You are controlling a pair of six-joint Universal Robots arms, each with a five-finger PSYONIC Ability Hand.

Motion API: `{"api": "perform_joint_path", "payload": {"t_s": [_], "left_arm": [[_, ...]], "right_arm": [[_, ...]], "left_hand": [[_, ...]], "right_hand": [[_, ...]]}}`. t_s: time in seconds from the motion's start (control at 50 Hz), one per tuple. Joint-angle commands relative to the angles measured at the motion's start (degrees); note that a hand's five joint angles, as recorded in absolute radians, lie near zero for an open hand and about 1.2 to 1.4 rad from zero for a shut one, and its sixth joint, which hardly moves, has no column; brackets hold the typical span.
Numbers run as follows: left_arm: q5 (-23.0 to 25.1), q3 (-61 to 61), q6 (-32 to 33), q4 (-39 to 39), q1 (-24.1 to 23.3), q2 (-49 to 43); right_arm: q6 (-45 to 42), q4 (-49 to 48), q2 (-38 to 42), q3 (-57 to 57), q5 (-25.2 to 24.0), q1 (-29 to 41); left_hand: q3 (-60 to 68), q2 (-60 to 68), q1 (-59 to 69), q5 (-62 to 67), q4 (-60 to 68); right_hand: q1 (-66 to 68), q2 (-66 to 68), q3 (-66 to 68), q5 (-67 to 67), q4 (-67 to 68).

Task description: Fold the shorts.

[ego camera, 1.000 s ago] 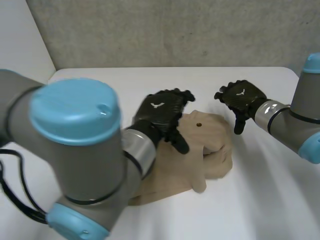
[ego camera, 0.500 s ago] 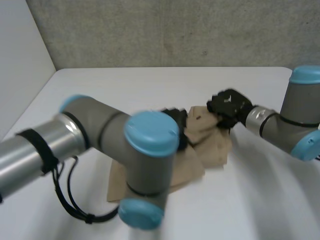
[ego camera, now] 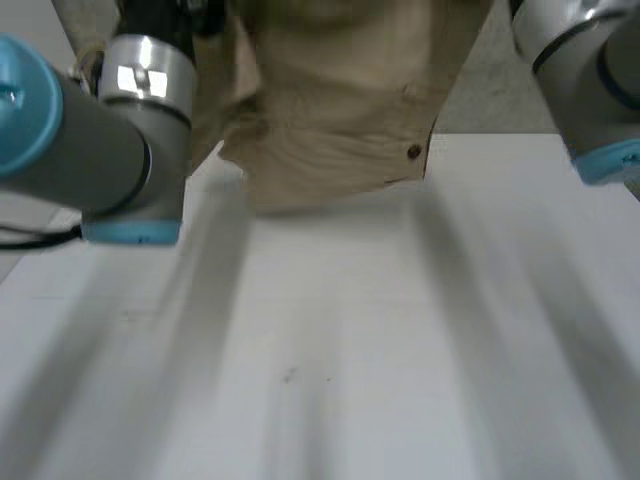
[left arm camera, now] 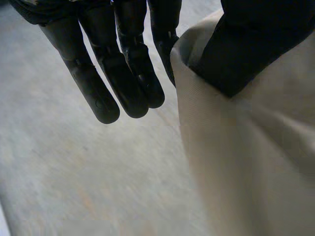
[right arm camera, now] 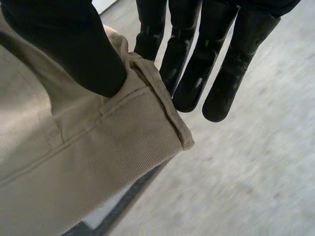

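Above the far edge of the bench [ego camera: 330, 360], the shorts [ego camera: 330, 100] are hanging spread crosswise, the left hand [left arm camera: 98, 83] and right hand [right arm camera: 197, 64] each pinching a top corner against its thumb

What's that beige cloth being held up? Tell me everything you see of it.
The shorts are beige, woven-looking cloth with a stitched band along one edge and a dark button. They hang creased, held up over the white table. The left robot hand pinches one edge between thumb and fingers; the right robot hand pinches a corner of the band.
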Motion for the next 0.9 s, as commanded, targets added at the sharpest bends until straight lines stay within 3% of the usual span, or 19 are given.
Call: {"api": "perform_joint_path", "payload": {"t_s": [0.02,0.14,0.2,0.22,0.3,0.48,0.56,0.6,0.72,0.78,0.9], "left_arm": [[-0.5,-20.3,-0.5,-1.8,0.3,5.4],[-0.4,-37.0,-0.9,-2.0,1.9,8.7],[-0.4,-40.2,-1.4,-2.1,1.1,8.6],[-0.4,-41.5,-1.6,-2.2,0.1,8.4],[-0.5,-42.5,-2.4,-4.4,-1.8,8.2],[-1.2,-42.4,-9.2,-16.7,-1.7,13.1],[-2.3,-42.5,-13.7,-21.7,-1.7,13.8],[-5.5,-42.9,-19.0,-26.6,-2.0,14.6],[-13.4,-44.3,-28.9,-31.0,-2.4,14.8],[-16.2,-44.5,-31.9,-31.0,-2.4,14.7],[-17.0,-44.7,-33.5,-31.0,0.7,14.3]], "right_arm": [[-6.3,6.5,-5.0,19.0,-2.0,-0.1],[-15.7,11.8,-8.7,33.9,-3.0,0.2],[-17.2,13.4,-8.8,37.9,-3.2,0.7],[-17.2,13.6,-8.7,38.4,-3.1,0.8],[-16.5,13.5,-8.3,39.9,-2.8,0.8],[-7.7,13.1,-8.3,41.7,-2.9,-0.1],[-5.1,13.0,-8.4,42.4,-2.9,-0.1],[-4.3,13.0,-8.5,43.1,-2.9,-0.1],[-4.0,12.0,-8.5,44.5,-2.9,0.3],[-4.0,11.4,-8.5,44.9,-2.8,0.6],[-4.1,10.5,-8.5,45.2,-2.8,0.8]], "left_hand": [[12.0,11.4,17.2,13.5,11.2],[12.0,11.4,17.2,13.5,11.2],[-0.4,-0.9,4.8,1.1,-1.1],[-11.6,-12.1,-6.4,-10.1,-12.3],[-29.2,-29.7,-24.0,-27.7,-29.9],[-42.1,-42.7,-37.0,-40.7,-42.9],[-43.3,-43.9,-38.2,-41.9,-44.1],[-46.2,-46.7,-41.0,-44.7,-46.9],[-45.8,-46.4,-40.7,-44.4,-46.6],[-44.8,-45.4,-39.7,-43.4,-45.6],[-41.5,-42.0,-36.3,-40.0,-42.2]], "right_hand": [[24.2,12.8,12.5,13.8,11.8],[24.2,12.8,12.5,13.8,11.8],[24.2,12.8,12.5,13.8,11.8],[24.2,12.8,12.5,13.8,11.8],[24.2,12.8,12.5,13.8,11.8],[24.2,12.8,12.5,13.8,11.8],[24.2,12.8,12.5,13.8,11.8],[24.2,12.8,12.5,13.8,11.8],[24.2,12.8,12.5,13.8,11.8],[24.2,12.8,12.5,13.8,11.8],[24.2,12.8,12.5,13.8,11.8]]}}
